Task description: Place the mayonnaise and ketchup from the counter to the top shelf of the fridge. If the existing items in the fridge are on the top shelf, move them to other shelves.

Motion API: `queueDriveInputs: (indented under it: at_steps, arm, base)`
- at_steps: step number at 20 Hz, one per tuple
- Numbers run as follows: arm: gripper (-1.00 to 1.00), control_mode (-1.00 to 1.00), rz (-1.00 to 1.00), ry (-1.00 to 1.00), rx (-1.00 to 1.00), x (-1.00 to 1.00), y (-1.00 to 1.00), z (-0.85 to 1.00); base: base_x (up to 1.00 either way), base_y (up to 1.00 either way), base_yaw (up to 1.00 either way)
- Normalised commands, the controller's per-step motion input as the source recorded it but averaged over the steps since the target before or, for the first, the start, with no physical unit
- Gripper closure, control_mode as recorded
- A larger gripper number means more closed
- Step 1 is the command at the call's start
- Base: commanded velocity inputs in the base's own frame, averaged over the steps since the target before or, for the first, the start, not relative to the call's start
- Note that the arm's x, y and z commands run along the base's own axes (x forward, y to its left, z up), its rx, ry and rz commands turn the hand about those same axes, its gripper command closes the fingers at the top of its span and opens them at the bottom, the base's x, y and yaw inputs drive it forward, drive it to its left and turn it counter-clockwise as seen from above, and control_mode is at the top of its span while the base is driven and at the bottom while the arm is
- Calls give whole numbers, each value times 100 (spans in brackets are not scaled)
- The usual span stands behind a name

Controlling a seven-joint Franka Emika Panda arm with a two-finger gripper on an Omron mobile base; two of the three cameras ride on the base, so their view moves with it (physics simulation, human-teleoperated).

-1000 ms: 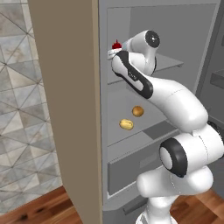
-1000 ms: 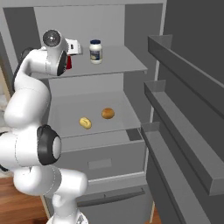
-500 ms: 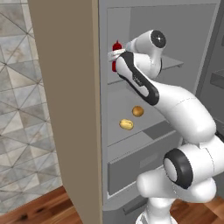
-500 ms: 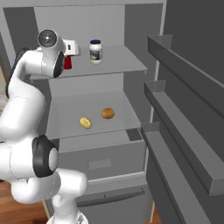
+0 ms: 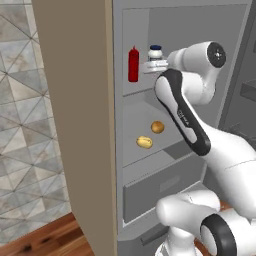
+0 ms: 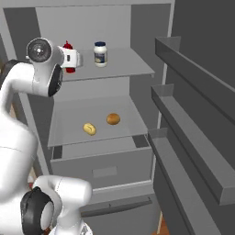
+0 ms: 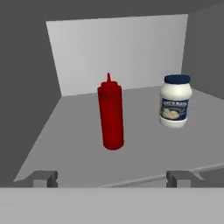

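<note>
The red ketchup (image 7: 111,113) bottle stands upright on the fridge's top shelf (image 7: 74,135), with the blue-lidded mayonnaise (image 7: 175,106) jar to its right. My gripper (image 7: 116,177) is open, a short way in front of the ketchup, holding nothing. From the base views the gripper (image 5: 147,67) (image 6: 78,58) hovers at the shelf's front edge beside the ketchup (image 5: 133,64) (image 6: 68,46) and mayonnaise (image 5: 155,52) (image 6: 100,54). The existing items, a yellowish oval (image 6: 89,129) and an orange-brown ball (image 6: 113,119), lie on the middle shelf. The counter is out of view.
The open fridge door (image 6: 197,114) with its grey racks stands close on the right. A tan-edged panel (image 5: 75,125) stands on the left. A grey bottom drawer (image 6: 105,170) sits under the middle shelf. My own arm crosses in front of the shelves.
The gripper has drawn back from the ketchup and its jaws have widened a little. The ketchup stays standing on the top shelf. The arm's elbow has swung.
</note>
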Motion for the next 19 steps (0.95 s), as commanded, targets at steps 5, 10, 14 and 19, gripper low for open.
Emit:
queueDriveInputs:
  at_steps: [5,10,14,19]
  arm:
    - [-100,-100,-6,7,3,-100,-56,4]
    - [-100,-100,-4,13,0,-100,-60,-2]
    - [-100,-100,-1,10,0,-100,-55,-10]
    - [-100,-100,-5,-6,2,-80,-24,-2]
  base:
    - [0,0,0]
    - [0,0,0]
    - [0,0,0]
    - [0,0,0]
